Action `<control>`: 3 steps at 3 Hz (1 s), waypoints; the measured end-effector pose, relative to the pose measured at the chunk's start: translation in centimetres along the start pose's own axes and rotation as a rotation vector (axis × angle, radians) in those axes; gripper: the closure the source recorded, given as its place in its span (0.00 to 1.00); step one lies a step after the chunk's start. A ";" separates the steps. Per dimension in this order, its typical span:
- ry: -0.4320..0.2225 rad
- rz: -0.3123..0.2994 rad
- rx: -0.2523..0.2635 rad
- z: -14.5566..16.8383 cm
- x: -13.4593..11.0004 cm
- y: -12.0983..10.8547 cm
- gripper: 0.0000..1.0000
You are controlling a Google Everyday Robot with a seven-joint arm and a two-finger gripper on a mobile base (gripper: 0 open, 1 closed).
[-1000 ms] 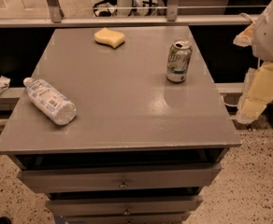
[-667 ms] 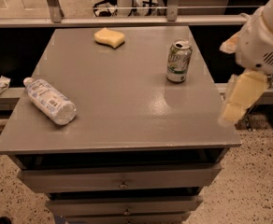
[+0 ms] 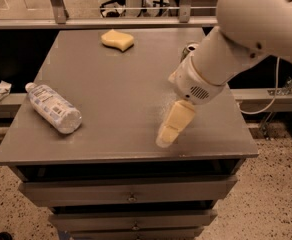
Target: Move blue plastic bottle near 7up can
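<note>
Diagonally, white arm (image 3: 246, 29) slanted from upper right, tool (image 3: 165, 138) angled down above the table (image 3: 111, 84), grip state unclear.

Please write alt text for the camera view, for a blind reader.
The gripper hangs over the front right of the table, apart from the blue plastic bottle lying on its side at the left edge. The arm hides most of the 7up can at the back right; a yellow sponge lies at the back.
</note>
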State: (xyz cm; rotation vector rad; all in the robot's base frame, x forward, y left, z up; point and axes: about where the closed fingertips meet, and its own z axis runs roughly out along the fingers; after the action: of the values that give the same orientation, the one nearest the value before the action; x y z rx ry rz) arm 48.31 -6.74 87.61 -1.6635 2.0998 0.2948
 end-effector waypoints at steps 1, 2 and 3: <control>-0.116 0.010 -0.031 3.6 -4.9 -0.4 0.00; -0.122 0.016 -0.027 3.7 -5.0 -0.4 0.00; -0.162 0.060 -0.004 4.2 -5.9 -0.2 0.00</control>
State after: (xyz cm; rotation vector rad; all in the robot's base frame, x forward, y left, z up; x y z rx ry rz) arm 50.44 0.09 86.69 -1.5260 2.0319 0.4381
